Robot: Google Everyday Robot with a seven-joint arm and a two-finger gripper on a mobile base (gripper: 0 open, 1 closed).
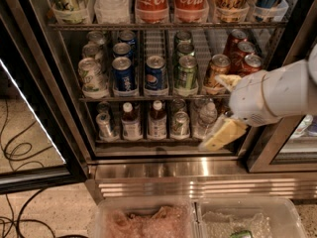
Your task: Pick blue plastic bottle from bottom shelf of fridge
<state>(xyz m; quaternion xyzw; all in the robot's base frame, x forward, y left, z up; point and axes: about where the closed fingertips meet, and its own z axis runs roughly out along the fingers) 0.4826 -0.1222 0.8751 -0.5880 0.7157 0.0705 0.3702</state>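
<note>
Bottom shelf (148, 141) of the fridge (163, 172) held six drinks in front: a dark-drink bottle (131, 123), one twin bottle (157, 120) just beside it, three small cans (105, 125) (180, 124) and one clear bottle (204, 117). The gripper (212, 112) hung at the shelf's right end, fingers apart, holding nothing.

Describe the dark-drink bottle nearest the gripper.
In the fridge, go to the bottom shelf, left of the gripper at its right end. The dark-drink bottle is the right one of two white-capped, brown-filled bottles; cans flank the pair.

End effector (221, 135) before crowded bottom shelf (148, 141).
</note>
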